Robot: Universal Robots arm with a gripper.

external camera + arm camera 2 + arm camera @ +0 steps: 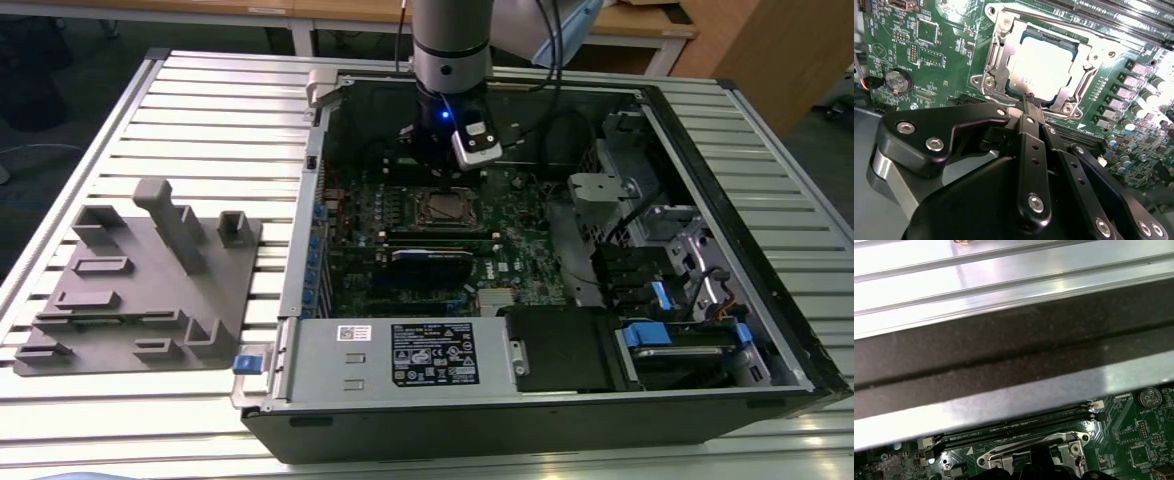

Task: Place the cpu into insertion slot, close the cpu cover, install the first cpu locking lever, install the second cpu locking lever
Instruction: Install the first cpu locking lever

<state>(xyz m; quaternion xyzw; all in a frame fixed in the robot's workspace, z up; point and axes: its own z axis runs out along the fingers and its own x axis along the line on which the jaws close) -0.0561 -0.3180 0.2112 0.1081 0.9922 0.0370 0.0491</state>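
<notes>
End effector above the socket area, cpu seated in the insertion slot.

In the second wrist view the end effector has its fingers pressed together, pinching nothing, with the tips just at the edge of the cpu cover. The cpu lies flat in the insertion slot, its silver top visible through the cover's cut-out. In the exterior view the arm stands over the open computer case on the slatted tabletop.

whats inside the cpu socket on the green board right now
In the second wrist view the square silver-grey cpu sits inside the black insertion slot, framed by the thin metal cpu cover. The closed black gripper hides the slot's near edge; the contacts beneath are covered.
</notes>
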